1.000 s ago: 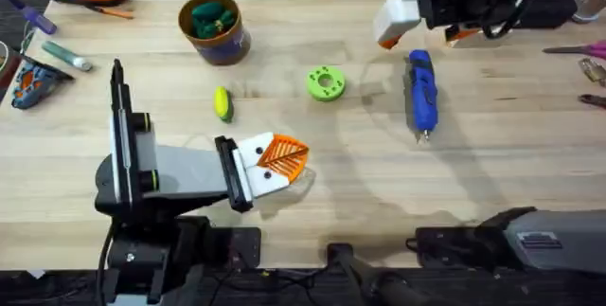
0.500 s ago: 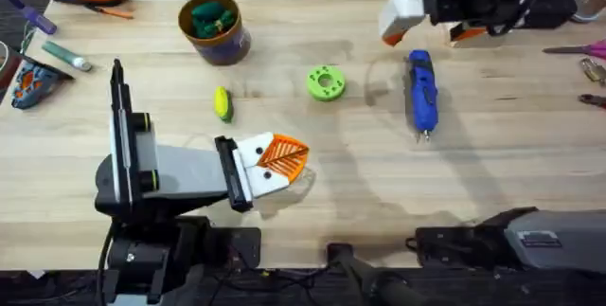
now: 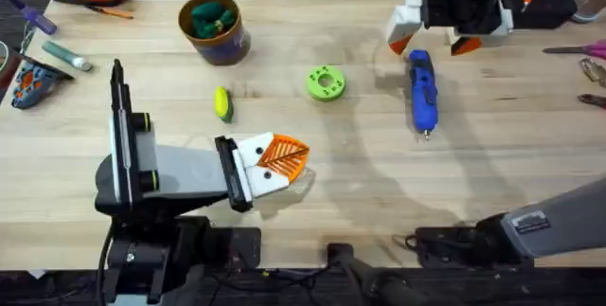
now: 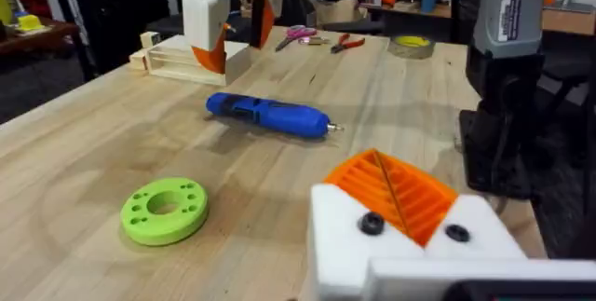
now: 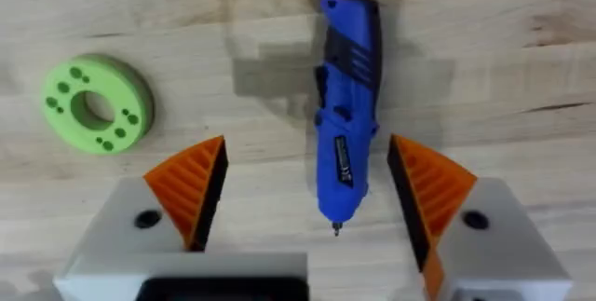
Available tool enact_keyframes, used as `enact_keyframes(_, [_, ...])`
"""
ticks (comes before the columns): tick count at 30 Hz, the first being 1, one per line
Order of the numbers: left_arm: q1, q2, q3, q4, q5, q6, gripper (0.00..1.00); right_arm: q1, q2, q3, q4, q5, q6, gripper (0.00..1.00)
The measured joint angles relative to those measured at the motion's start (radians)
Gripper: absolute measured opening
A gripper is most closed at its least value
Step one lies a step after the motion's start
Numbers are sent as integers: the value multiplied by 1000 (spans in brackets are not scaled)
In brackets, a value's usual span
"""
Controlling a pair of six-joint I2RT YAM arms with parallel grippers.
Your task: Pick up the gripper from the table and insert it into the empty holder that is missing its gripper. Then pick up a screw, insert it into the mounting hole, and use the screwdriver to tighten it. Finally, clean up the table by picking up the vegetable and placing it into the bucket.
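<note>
Resting low near the table's front edge, left gripper [image 3: 284,157] pads pressed together, gripping nothing. Beyond: small yellow-green oblong toy vegetable [image 3: 222,103] on bare wood, then round blue-sided tin bucket [image 3: 216,28] holding dark green lumps [image 3: 212,16]. Far right, blue pen-shaped screwdriver [image 5: 345,110] lies between wide-spread right gripper [image 5: 304,191] fingers, untouched
</note>
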Motion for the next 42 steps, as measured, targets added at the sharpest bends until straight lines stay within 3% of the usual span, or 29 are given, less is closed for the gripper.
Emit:
enact_keyframes(13, [0, 0, 0, 0, 0, 0, 14, -82, 6, -190, 152, -16, -50, 991])
enact_keyframes(25, [0, 0, 0, 0, 0, 0, 14, -131, 84, -197, 177, -19, -155, 991])
enact_keyframes(42, [0, 0, 0, 0, 0, 0, 14, -133, 195, -199, 225, -19, -188, 991])
